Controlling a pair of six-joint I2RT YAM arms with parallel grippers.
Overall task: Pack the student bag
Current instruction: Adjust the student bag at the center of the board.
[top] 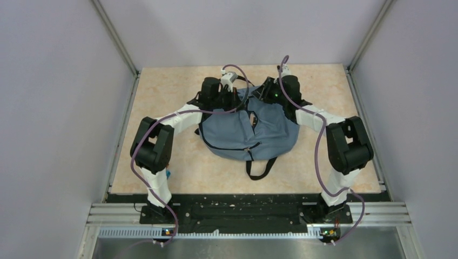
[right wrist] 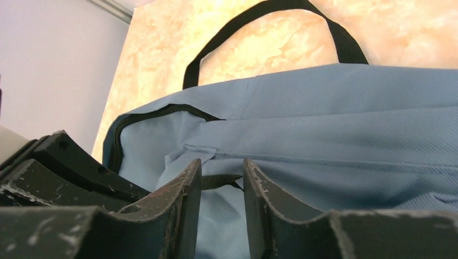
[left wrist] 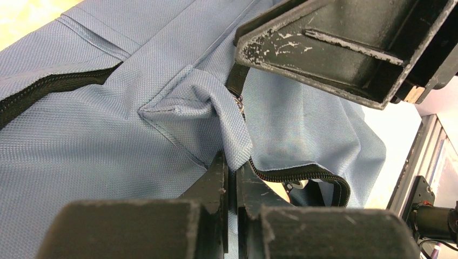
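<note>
The slate-blue student bag (top: 248,132) lies flat in the middle of the table, both arms reaching over its far end. My left gripper (left wrist: 233,167) is shut on a raised fold of the bag's fabric (left wrist: 227,116) beside the black zipper (left wrist: 302,174), which gapes a little. My right gripper (right wrist: 222,170) stands part open right next to the left one, its jaws on either side of a black zipper pull tab (right wrist: 221,181) with a gap still showing. One of its fingers (left wrist: 335,48) fills the top of the left wrist view.
A black strap loop (top: 259,167) trails from the bag's near edge toward the arm bases. The carry handle (right wrist: 270,11) lies on the beige tabletop (top: 162,162). Grey walls enclose the table on three sides.
</note>
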